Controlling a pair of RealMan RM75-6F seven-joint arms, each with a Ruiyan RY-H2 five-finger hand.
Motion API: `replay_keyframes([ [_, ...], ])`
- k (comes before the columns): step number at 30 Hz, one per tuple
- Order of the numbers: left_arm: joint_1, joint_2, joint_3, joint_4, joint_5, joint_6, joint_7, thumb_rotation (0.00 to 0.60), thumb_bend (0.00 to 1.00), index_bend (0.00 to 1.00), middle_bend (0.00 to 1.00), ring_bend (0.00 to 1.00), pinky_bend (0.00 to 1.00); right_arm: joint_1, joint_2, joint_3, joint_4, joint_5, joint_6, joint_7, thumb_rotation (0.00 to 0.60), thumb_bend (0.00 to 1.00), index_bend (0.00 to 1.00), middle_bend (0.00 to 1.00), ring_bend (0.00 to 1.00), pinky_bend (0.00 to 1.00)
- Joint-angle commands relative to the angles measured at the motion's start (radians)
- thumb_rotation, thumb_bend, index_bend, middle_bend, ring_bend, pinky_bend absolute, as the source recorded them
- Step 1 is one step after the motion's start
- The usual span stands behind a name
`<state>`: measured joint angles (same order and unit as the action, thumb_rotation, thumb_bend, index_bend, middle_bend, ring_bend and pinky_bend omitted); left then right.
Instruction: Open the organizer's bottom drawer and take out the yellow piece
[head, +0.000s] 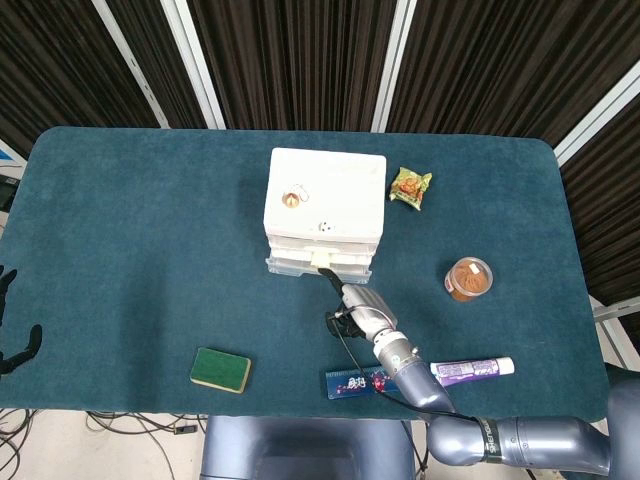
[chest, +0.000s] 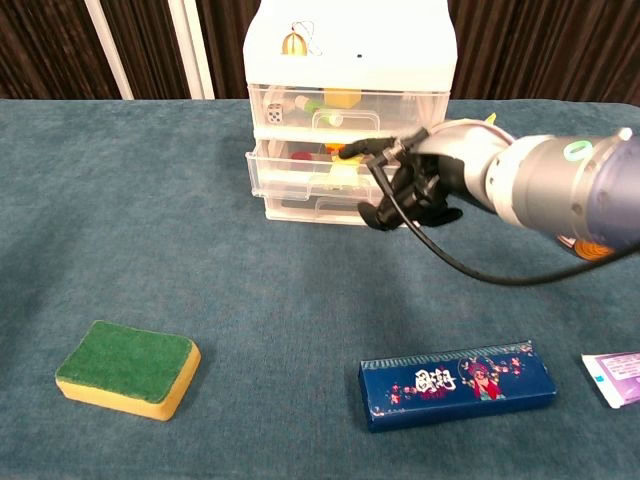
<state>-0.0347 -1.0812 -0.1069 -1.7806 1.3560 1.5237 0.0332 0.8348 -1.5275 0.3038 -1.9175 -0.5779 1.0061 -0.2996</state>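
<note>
The white organizer (chest: 348, 40) (head: 327, 190) stands at the table's middle, with three clear drawers. Its middle drawer (chest: 300, 172) sticks out slightly, and the bottom drawer (chest: 305, 208) sits pushed in beneath it. Yellow bits (chest: 345, 168) show through the drawer fronts; which drawer holds each I cannot tell. My right hand (chest: 420, 182) (head: 358, 306) hovers right in front of the organizer. One of its fingers (chest: 362, 151) is stretched out at the middle drawer's front, the others are curled in on nothing. Contact with the drawer is unclear. Dark fingers of my left hand (head: 18, 345) show apart at the left edge.
A green and yellow sponge (chest: 127, 368) (head: 220, 369) lies front left. A blue box (chest: 457, 383) (head: 355, 381) and a tube (head: 472, 371) lie front right. An orange jar (head: 468, 278) stands at the right, and a snack packet (head: 410, 186) lies beside the organizer.
</note>
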Motion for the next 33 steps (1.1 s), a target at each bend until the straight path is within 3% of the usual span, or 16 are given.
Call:
replay_keyframes([
  [1,0.0,0.0,0.0,0.001,-0.001,0.0,-0.001,0.6,0.4,0.0,0.0,0.0,0.0,0.017,0.002,0.012,-0.005,0.022,0.01,-0.013,0.6,0.62,0.04,1.0,1.0,1.0],
  [21,0.0,0.004,-0.001,-0.003,-0.007,-0.005,-0.007,0.6,0.4,0.0,0.0,0.0,0.0,0.129,0.005,0.027,0.014,0.224,0.032,-0.109,0.6,0.62,0.04,1.0,1.0,1.0],
  [33,-0.001,0.004,0.0,-0.003,-0.005,-0.008,-0.008,0.6,0.4,0.0,0.0,0.0,0.0,0.217,0.0,0.02,0.013,0.343,0.111,-0.247,0.6,0.59,0.08,1.0,1.0,1.0],
])
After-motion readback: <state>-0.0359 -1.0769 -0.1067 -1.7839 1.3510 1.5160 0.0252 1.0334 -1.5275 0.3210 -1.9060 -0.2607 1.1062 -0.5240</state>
